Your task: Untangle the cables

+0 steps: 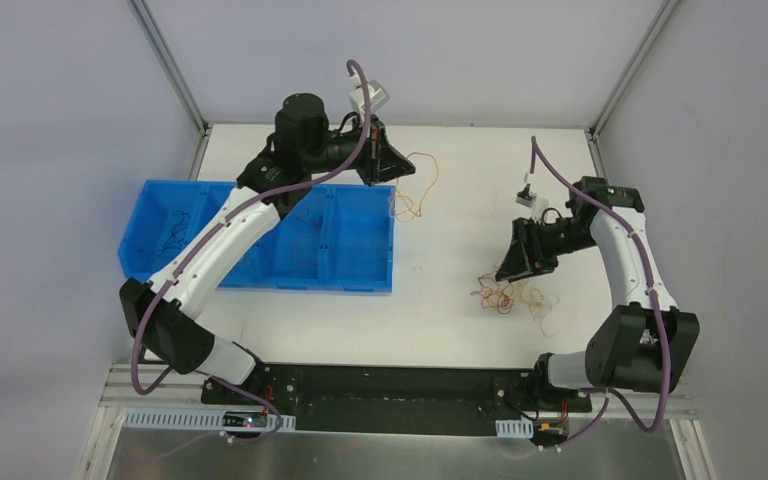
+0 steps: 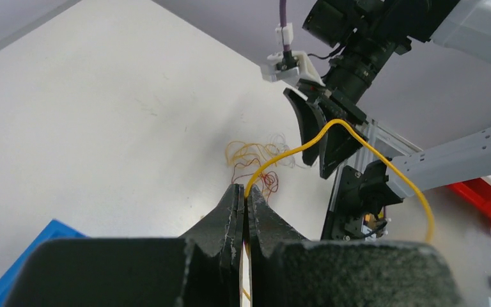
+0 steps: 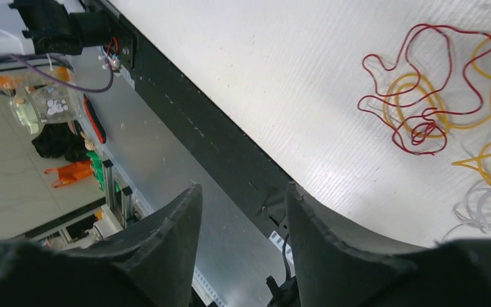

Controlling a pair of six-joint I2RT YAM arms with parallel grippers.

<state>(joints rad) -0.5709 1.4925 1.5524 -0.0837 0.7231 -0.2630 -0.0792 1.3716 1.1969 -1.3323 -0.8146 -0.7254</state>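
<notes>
One yellow cable (image 2: 337,121), its lower end hidden behind the fingers, is clamped in the left gripper (image 2: 246,192) above the table (image 1: 460,180), while the right gripper (image 3: 243,195), jaws spread and empty, hangs near one tangle (image 3: 422,121) of red, yellow and white cables, cut off at the frame edge.

The yellow cable (image 2: 332,123) vanished between the pinched jaws of the left gripper (image 2: 245,189), and its far end dropped behind that gripper's body. The right wrist view's edge cut off the white cable (image 3: 483,203) and yellow loops (image 3: 474,162). From above, wires (image 1: 172,232) in the blue bin (image 1: 360,255) were too small to tell their colours, and the left arm (image 1: 222,240) covered part.
</notes>
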